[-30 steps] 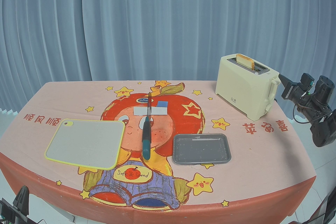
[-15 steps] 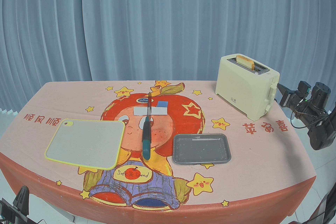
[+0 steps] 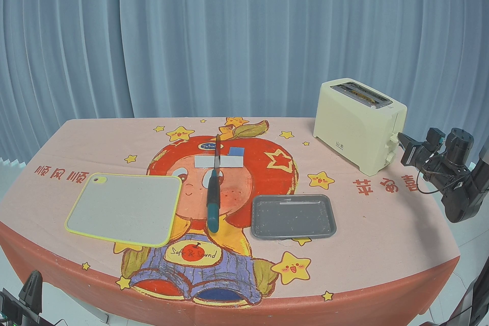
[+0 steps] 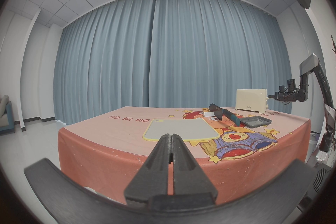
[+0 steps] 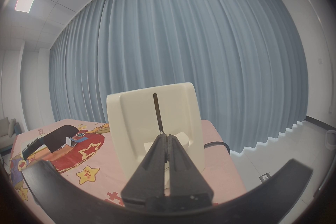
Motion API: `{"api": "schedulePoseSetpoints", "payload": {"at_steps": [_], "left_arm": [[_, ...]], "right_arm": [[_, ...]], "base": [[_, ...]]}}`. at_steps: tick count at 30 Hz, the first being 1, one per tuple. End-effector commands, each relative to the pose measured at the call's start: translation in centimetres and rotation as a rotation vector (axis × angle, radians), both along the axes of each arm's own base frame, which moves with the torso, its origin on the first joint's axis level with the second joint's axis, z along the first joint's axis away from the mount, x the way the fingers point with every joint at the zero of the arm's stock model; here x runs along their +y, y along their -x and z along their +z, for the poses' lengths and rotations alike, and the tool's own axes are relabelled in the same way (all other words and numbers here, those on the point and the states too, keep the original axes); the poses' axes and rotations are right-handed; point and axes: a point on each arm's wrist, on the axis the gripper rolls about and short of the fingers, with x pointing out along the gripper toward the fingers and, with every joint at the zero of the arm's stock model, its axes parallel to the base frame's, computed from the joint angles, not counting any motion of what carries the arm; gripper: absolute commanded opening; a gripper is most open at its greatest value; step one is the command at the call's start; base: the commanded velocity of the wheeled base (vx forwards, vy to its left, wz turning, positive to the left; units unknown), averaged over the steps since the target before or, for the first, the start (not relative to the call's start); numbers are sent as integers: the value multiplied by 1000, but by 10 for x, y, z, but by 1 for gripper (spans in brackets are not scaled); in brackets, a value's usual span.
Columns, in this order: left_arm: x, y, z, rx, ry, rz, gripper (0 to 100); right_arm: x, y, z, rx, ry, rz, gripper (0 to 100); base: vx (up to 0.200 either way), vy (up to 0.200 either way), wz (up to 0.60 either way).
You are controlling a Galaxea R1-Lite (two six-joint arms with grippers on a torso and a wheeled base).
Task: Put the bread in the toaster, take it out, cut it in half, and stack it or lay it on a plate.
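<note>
The bread [image 3: 362, 96] sits sunk in the slot of the cream toaster [image 3: 356, 128] at the far right corner of the counter [image 3: 387, 245]. A small dark label [image 3: 340, 144] marks the toaster's side. The right pincer [image 5: 167, 138], fingers together, meets the lever [image 5: 183, 138] low on the toaster's end. The left pincer [image 4: 171, 137], also together, hangs off the near left corner. Red characters [image 3: 385, 185] are printed near the counter's side edges.

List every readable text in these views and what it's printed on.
"顺风顺": red, on the cloth, robot's left side.
"苹安喜": red, on the cloth beside the toaster.
"Safe & Sound": on the drawn apple, near edge.
Oval badge at the knife tip: too small to read.
"山本": toaster's front mark.
</note>
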Motion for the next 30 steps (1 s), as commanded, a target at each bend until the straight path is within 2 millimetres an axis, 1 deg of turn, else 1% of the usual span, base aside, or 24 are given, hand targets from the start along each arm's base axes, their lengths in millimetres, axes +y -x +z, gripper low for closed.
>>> {"api": "schedulePoseSetpoints", "payload": {"at_steps": [1, 12, 24, 27, 29, 30], "left_arm": [[0, 0, -5, 2, 1, 1, 0], [0, 0, -5, 0, 1, 1, 0], [0, 0, -5, 2, 1, 1, 0], [0, 0, -5, 0, 1, -1, 0], [0, 0, -5, 0, -1, 1, 0], [0, 0, -5, 0, -1, 1, 0]], "right_arm": [[0, -2, -10, 34, -2, 2, 0], [1, -2, -16, 52, -1, 3, 0], [1, -2, -16, 50, -3, 5, 0], [2, -2, -8, 14, -1, 5, 0], [2, 1, 4, -22, 1, 6, 0], [2, 1, 6, -28, 1, 6, 0]], "base": [[0, 0, 0], [0, 0, 0], [0, 0, 0], [0, 0, 0], [0, 0, 0], [0, 0, 0]]}}
